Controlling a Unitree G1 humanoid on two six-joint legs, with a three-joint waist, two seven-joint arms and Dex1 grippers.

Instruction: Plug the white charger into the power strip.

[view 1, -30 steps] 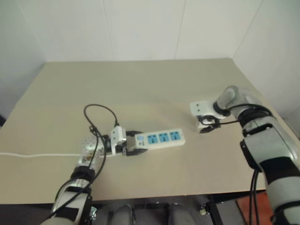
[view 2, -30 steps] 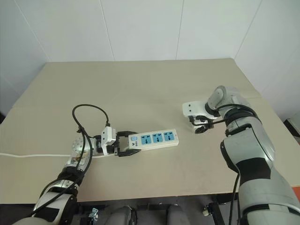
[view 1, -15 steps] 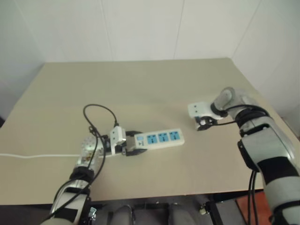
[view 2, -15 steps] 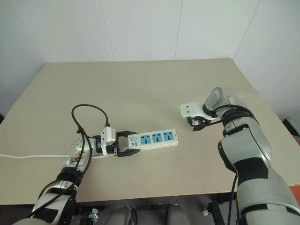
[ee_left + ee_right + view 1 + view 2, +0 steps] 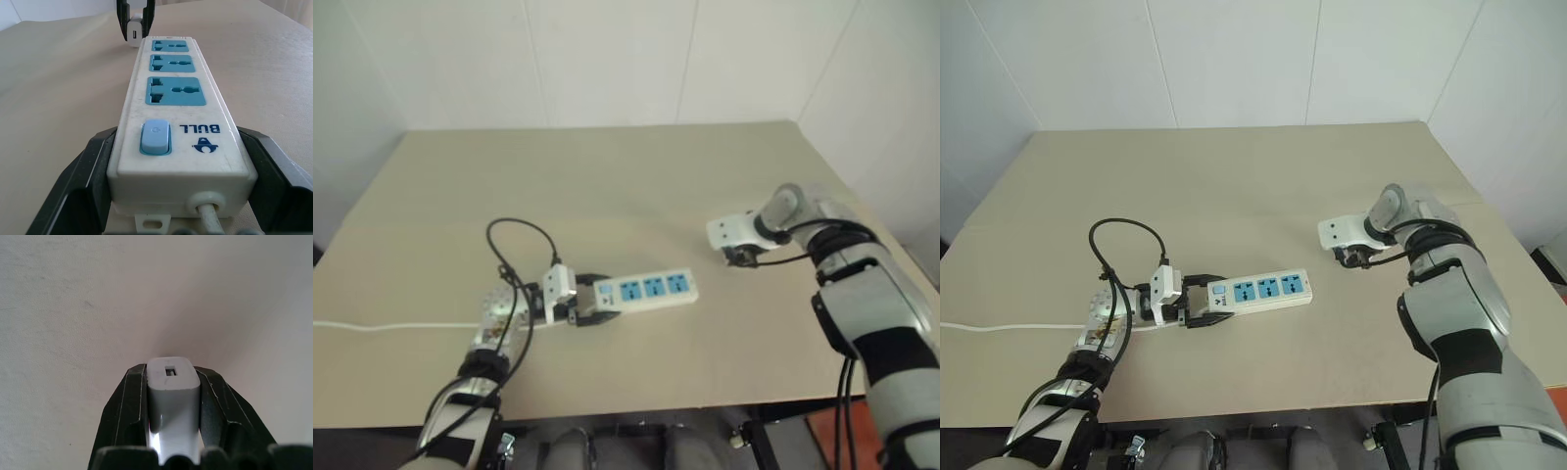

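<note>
Right end effector (image 5: 173, 431) had closed, pinching the white charger (image 5: 172, 396) by its flat sides; judged light, rigid, slippery. Left end effector (image 5: 173, 196) clamped the power strip (image 5: 175, 112).

The power strip (image 5: 177, 120), white with three blue sockets, is lying flat on the bench (image 5: 1263, 186); the white charger (image 5: 173, 404) is sitting well apart.

bare table (image 5: 1234, 186) between right claw (image 5: 1355, 257) and power strip (image 5: 1261, 291), black cable loop (image 5: 1126, 240) beside left claw (image 5: 1203, 305)
</note>
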